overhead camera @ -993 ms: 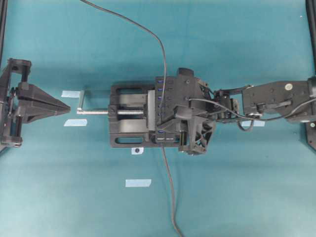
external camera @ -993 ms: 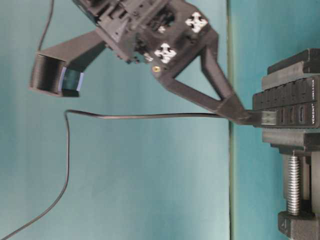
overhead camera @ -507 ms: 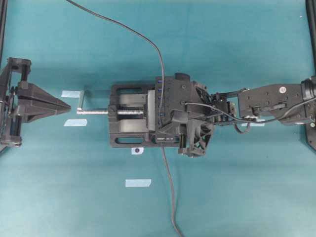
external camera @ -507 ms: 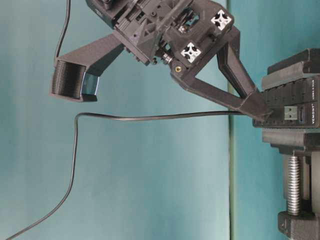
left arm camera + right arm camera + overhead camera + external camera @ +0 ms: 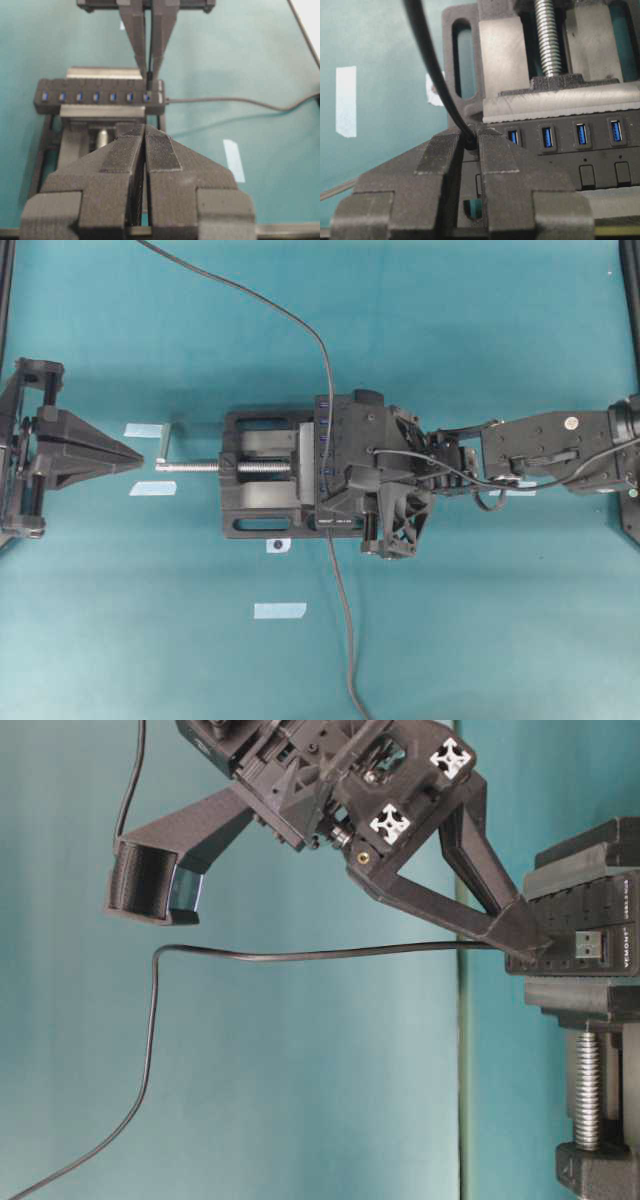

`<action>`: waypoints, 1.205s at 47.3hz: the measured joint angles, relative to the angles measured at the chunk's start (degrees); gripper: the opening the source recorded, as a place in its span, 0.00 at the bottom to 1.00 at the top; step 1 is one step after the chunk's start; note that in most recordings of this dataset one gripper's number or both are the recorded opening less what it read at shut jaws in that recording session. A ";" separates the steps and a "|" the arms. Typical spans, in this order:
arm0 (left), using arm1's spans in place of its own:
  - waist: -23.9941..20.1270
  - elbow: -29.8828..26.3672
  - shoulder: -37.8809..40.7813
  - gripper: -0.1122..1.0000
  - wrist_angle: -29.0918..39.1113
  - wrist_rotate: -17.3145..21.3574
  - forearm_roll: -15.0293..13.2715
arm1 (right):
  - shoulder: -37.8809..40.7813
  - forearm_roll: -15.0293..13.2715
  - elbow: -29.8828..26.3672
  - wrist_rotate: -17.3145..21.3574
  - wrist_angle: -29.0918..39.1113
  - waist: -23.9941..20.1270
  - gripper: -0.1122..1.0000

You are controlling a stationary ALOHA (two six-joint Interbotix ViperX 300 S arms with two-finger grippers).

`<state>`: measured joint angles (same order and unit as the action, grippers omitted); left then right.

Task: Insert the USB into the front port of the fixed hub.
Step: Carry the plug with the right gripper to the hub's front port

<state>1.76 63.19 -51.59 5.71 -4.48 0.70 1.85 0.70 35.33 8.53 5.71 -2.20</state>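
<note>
The left gripper (image 5: pixel 140 455), a ribbed black plastic wedge, is sitting with its fingers pressed together over the smooth teal table (image 5: pixel 450 340), near strips of pale tape (image 5: pixel 143 430). A blocky black vise (image 5: pixel 260 485) with a threaded silver screw is clamping the hub (image 5: pixel 325 462), a narrow bar with a row of blue ports. The right gripper (image 5: pixel 471 142) is pinching the cable (image 5: pixel 300 952), thin and glossy, right at the hub's end port

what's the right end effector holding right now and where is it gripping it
The right end effector is shut on the thin black USB cable, pinching it right behind the plug, at the long black hub. The plug itself is hidden.
</note>
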 measured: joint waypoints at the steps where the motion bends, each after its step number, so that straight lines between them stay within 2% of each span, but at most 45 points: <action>1: 0.00 0.09 0.09 0.10 0.00 -0.09 0.00 | 0.09 0.00 -0.09 0.00 0.00 0.00 0.16; 26: 0.00 0.53 0.00 0.10 -0.18 -0.53 0.09 | 0.79 -0.18 -0.35 0.00 -0.44 0.00 0.16; 43: 0.00 0.53 0.09 0.10 -0.18 -0.53 0.00 | 1.14 -2.64 -1.67 0.00 3.52 0.53 0.16; 57: 0.00 0.53 0.00 0.10 -0.26 -0.53 0.00 | 1.41 -2.99 -1.93 0.00 3.60 0.44 0.16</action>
<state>1.76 63.72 -51.59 5.45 -5.01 0.70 3.25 -2.29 33.40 8.53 9.32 -1.76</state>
